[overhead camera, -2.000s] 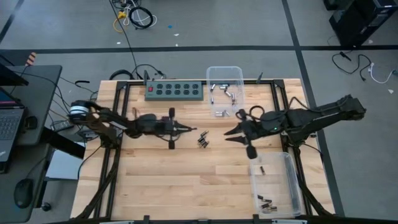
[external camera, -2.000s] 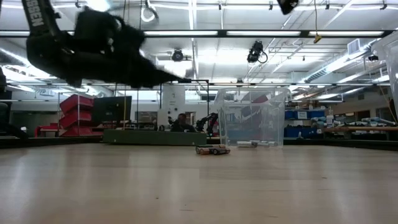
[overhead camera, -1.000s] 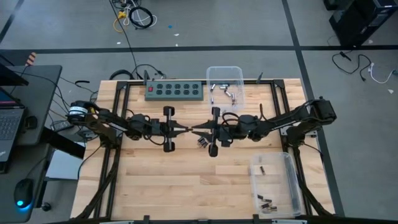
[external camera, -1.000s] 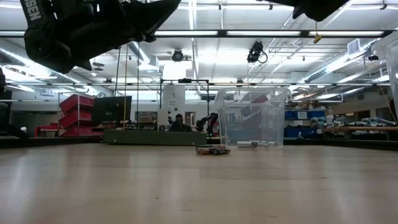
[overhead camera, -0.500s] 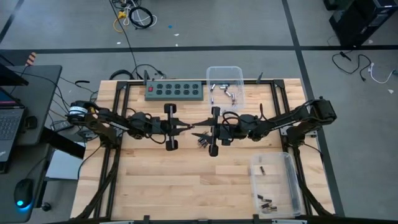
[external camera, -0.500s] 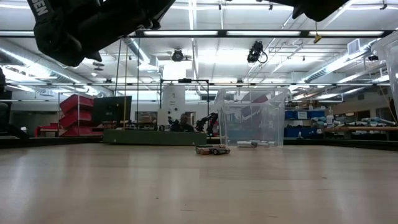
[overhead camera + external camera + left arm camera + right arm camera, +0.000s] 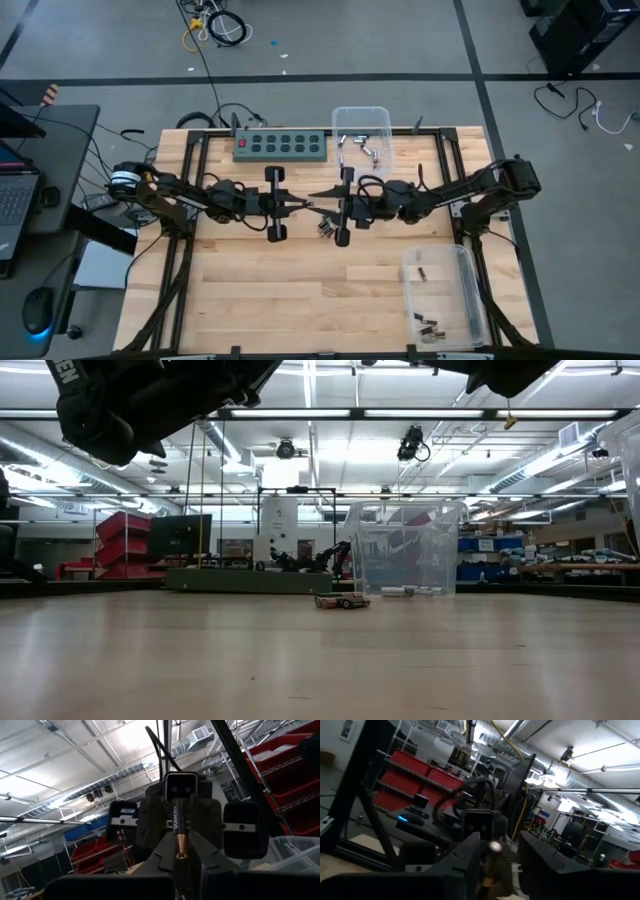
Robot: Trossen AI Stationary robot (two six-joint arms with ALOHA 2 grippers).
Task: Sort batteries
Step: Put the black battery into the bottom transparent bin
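While the left gripper (image 7: 304,205) pinches one battery (image 7: 179,834) above mid-table and the right gripper (image 7: 318,199) faces it with jaws spread around it, releasing early could drop it onto the loose batteries (image 7: 326,229) on the table (image 7: 300,290).

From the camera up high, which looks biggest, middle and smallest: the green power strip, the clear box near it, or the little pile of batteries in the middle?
1. Clear box.
2. Green power strip.
3. Batteries, by far the smallest.
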